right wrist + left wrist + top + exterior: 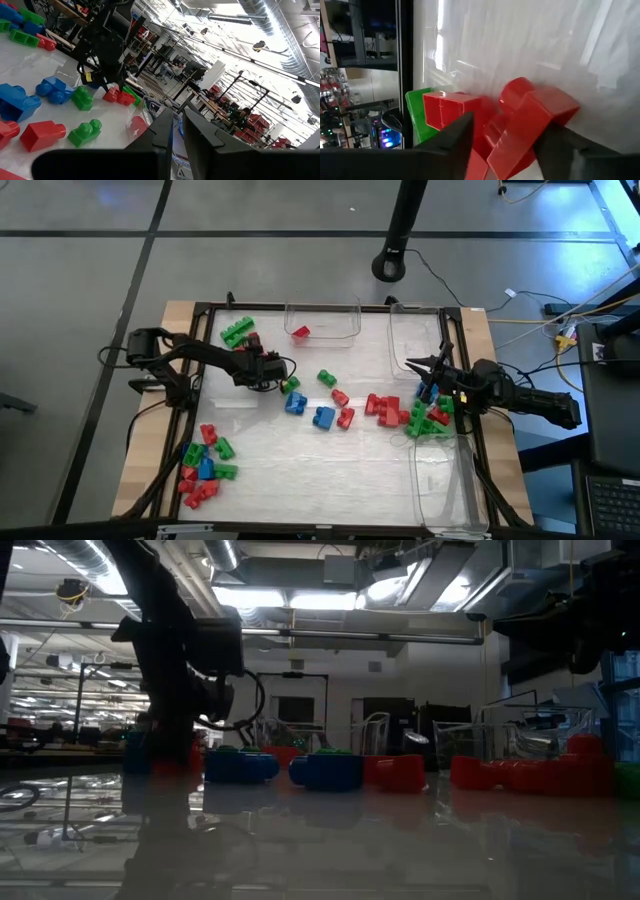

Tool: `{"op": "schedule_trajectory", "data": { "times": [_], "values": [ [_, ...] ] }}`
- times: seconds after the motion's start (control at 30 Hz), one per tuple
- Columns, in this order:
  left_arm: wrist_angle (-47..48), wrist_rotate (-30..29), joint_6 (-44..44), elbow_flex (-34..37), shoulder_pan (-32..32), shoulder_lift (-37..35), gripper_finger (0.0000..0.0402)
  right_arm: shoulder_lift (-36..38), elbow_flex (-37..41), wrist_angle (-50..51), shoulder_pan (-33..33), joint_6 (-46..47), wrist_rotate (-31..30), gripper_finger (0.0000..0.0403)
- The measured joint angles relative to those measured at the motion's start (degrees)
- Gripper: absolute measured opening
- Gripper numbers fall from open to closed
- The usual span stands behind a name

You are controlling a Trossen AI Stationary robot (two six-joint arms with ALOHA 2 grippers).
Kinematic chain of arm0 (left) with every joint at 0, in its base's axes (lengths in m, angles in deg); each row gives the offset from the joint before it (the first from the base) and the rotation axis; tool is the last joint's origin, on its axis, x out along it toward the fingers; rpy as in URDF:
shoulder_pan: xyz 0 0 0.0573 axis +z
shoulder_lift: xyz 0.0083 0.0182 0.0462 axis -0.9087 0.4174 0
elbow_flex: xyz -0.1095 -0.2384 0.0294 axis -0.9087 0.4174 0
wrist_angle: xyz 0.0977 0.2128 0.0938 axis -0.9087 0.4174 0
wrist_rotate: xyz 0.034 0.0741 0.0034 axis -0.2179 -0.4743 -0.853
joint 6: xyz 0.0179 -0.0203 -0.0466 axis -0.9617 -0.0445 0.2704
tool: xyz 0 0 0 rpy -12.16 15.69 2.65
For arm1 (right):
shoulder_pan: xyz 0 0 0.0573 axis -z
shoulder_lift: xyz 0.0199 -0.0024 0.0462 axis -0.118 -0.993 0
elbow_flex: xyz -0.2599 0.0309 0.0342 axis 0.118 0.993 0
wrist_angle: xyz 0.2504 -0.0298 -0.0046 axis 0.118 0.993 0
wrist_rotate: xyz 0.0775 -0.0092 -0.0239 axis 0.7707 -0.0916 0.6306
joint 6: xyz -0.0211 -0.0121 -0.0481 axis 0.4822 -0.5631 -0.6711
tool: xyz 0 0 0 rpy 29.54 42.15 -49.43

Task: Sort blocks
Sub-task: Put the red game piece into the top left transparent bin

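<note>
As the left tool (268, 370) straddled a red block (530, 125) with its fingers apart near the counter's (300, 460) far-left pile, squaring up before closing looked wise. Right tool (432, 376) hovered nearly closed, empty. Three clear bins (322, 320) showed; loose blocks numbered perhaps forty.

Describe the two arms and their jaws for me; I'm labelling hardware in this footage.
Both arms are dark, near-black jointed links with black cables trailing off at their bases. The left gripper and right gripper each end in two slim, tapered dark jaws. The right arm shows small coloured spots near its wrist.
</note>
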Motion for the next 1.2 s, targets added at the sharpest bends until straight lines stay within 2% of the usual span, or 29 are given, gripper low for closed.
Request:
{"op": "schedule_trajectory", "data": {
  "times": [0.23, 0.33, 0.57, 0.8, 1.1, 1.2],
  "values": [
    [0.0, -0.3, -1.6, 0.0, -0.1, 0.3, 0.0046, 0.0, 0.0, 0.0, 0.0, 0.0, 0.0, 0.0044],
    [-0.2, -0.7, -2.0, -0.1, -0.1, 0.2, 0.0012, 0.0, 0.0, 0.0, 0.0, 0.0, 0.0, 0.0044],
    [0.2, -0.2, -2.2, -0.5, -1.0, 0.0, 0.0009, 0.0, 0.0, 0.0, 0.0, 0.0, 0.0, 0.0044],
    [0.3, 1.0, -3.0, -3.7, -2.9, -0.3, 0.0007, 0.0, 0.0, 0.0, 0.0, 0.0, 0.0, 0.0044],
    [-0.5, 0.6, -5.9, -9.7, -4.7, -5.6, 0.0006, 0.0, 0.0, 0.1, 0.0, 0.0, 0.0, 0.0044],
    [-4.3, 2.7, -7.3, -10.9, -4.3, -8.1, 0.0004, 0.0, 0.0, 0.1, 0.0, 0.0, 0.0, 0.0044]
  ]
}}
